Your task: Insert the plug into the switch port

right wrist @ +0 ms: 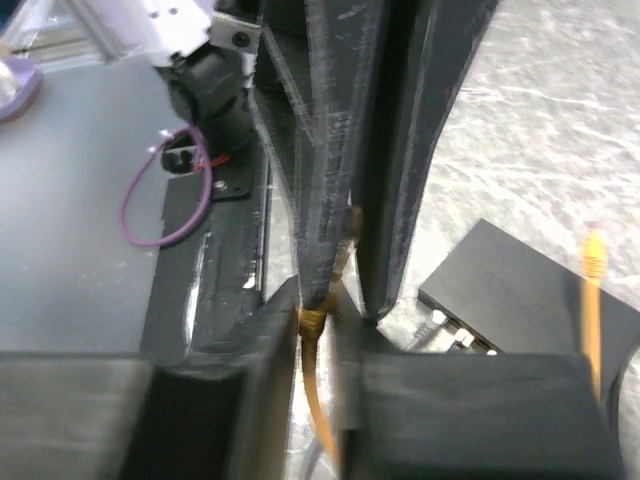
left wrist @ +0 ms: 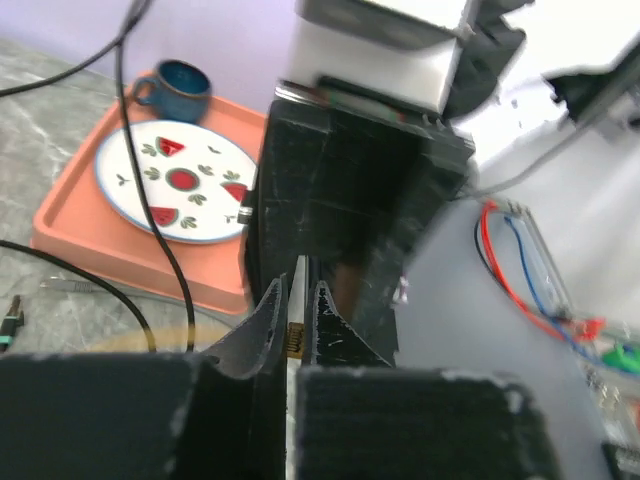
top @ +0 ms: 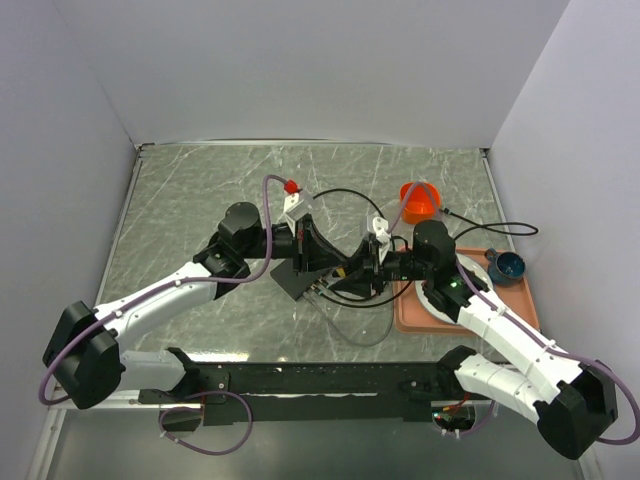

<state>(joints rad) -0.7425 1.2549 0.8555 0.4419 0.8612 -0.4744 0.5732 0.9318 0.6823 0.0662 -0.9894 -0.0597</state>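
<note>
The black switch (right wrist: 520, 290) lies flat on the marble table, with its row of sockets (right wrist: 455, 335) on the edge facing me; from above the switch (top: 293, 283) shows below the left gripper. Both grippers meet just right of it. My left gripper (left wrist: 297, 290) (top: 330, 265) is shut on the plug (left wrist: 293, 338), whose gold contacts show between the fingers. My right gripper (right wrist: 318, 300) (top: 352, 272) points at the left one, its jaws open around the plug's orange cable (right wrist: 318, 390) right behind the plug. The left fingers (right wrist: 330, 200) stand just above it.
An orange tray (left wrist: 70, 215) (top: 505, 300) on the right holds a watermelon plate (left wrist: 180, 180) and a blue cup (left wrist: 183, 85). An orange bowl (top: 420, 200) stands behind it. Black cables (left wrist: 150, 200) loop over the table. A second orange cable end (right wrist: 593, 250) hangs blurred near the switch.
</note>
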